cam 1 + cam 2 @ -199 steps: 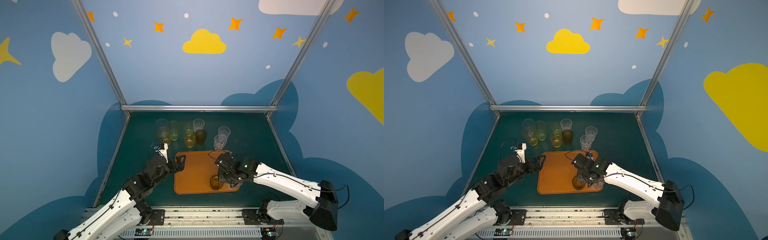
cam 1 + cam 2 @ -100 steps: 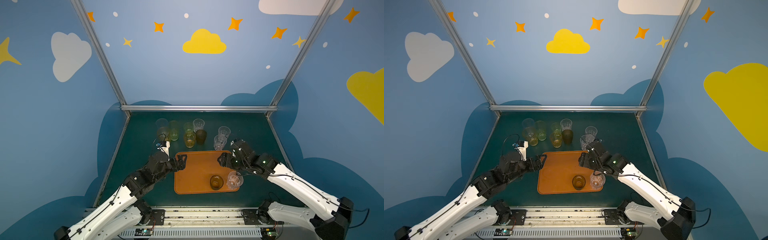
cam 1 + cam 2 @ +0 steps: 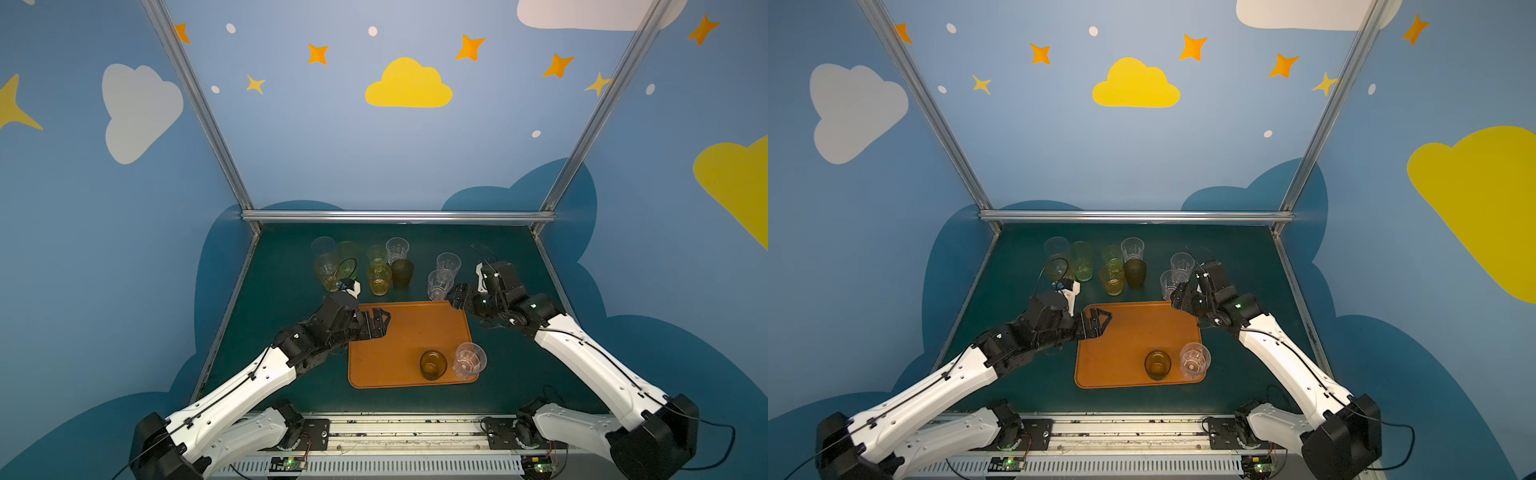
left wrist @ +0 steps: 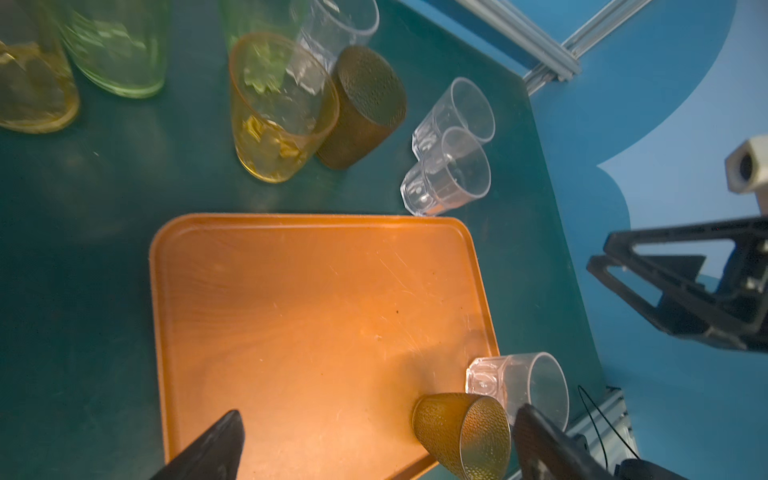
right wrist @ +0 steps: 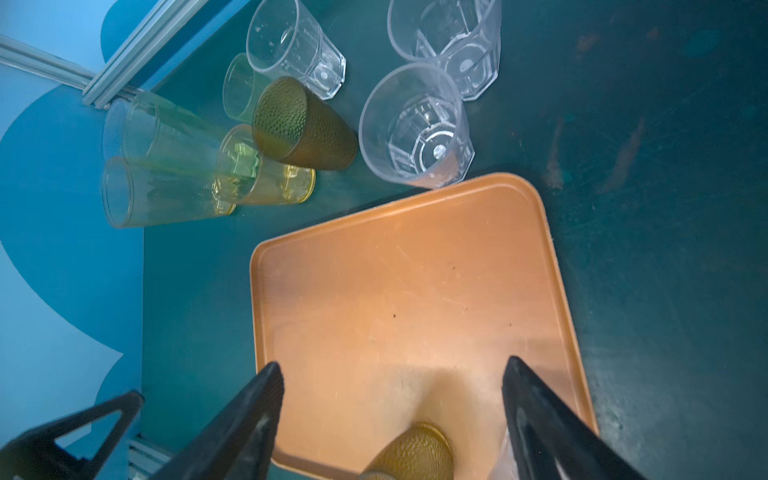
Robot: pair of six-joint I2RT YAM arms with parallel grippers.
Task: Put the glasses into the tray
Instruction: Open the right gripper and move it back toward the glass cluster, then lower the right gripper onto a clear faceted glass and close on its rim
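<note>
The orange-brown tray [image 3: 399,345] [image 3: 1121,345] lies in the middle of the table. A dark smoky glass [image 3: 433,364] [image 4: 461,432] and a clear faceted glass [image 3: 469,360] [image 4: 515,382] stand in its near right corner. Several more glasses [image 3: 379,279] [image 3: 1112,279] stand on the table behind the tray. My left gripper [image 3: 380,324] [image 4: 379,412] hovers open and empty over the tray's far left corner. My right gripper [image 3: 455,297] [image 5: 392,362] is open and empty above the far right corner, close to two clear glasses [image 3: 439,284] [image 5: 415,124].
Metal frame posts and a rail [image 3: 399,216] bound the back of the dark green table [image 3: 291,291]. Blue walls close in left and right. Both arm bases sit on the front rail [image 3: 399,428].
My right gripper opened, left the clear faceted glass standing in the tray beside the dark one, and drew back to the tray's far right corner. The left gripper shifted slightly.
</note>
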